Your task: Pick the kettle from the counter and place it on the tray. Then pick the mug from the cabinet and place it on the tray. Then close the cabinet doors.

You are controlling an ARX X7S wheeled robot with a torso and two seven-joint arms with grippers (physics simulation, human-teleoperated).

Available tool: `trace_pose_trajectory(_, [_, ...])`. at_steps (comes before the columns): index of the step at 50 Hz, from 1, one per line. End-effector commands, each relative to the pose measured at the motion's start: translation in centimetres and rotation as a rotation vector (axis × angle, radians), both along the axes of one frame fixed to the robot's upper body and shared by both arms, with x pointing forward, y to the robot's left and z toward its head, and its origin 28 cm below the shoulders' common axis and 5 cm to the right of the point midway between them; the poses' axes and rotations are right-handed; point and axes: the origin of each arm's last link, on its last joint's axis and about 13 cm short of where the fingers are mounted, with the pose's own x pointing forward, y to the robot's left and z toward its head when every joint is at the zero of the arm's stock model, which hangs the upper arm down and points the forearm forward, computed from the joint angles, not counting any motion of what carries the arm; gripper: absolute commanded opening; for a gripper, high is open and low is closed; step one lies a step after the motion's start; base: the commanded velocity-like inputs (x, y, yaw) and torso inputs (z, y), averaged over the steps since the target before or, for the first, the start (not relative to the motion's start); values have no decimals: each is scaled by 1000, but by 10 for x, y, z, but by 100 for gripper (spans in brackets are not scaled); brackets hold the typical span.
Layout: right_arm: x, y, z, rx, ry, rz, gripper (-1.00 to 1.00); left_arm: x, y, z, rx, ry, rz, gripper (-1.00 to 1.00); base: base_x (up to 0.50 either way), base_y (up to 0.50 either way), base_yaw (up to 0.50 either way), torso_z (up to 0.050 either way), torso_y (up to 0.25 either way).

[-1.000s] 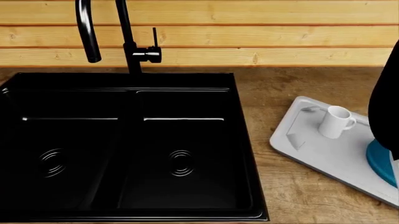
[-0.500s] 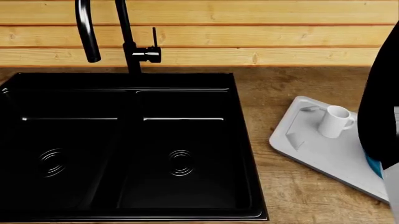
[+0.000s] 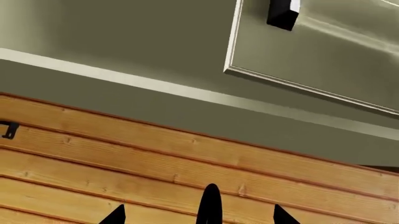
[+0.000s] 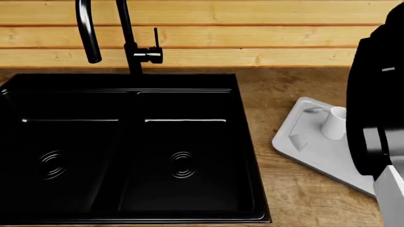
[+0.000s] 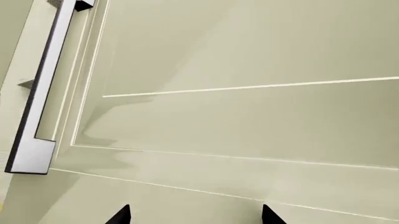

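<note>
Wooden planks (image 4: pixel 208 35) back the brown tabletop (image 4: pixel 296 90), where a black double sink (image 4: pixel 126 146) with its tall black faucet (image 4: pixel 129 42) fills most of my head view. Right of the sink, the grey tray (image 4: pixel 309 146) lies on the tabletop with the white mug (image 4: pixel 334 123) upright on it; my right arm (image 4: pixel 375 109) hides the kettle. My right pincer (image 5: pixel 194 215) faces a pale cabinet door (image 5: pixel 249 116) with a bar handle (image 5: pixel 37 93), tips spread apart. My left pincer (image 3: pixel 198 217) is likewise released, pointing at planks below a cabinet.
</note>
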Motion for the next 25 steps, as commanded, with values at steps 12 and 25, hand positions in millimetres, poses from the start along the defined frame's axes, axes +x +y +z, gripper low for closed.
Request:
trace_pose_trajectory(12, [104,7,-108,-118,676,-85,100,2,1,-4,-6,10,0,100,0,0,0,0,0])
trace_pose_trajectory(25, [108,8,-115,-138,701,-105,100,3,3,-7,-11,15,5,100,0,0,0,0,0])
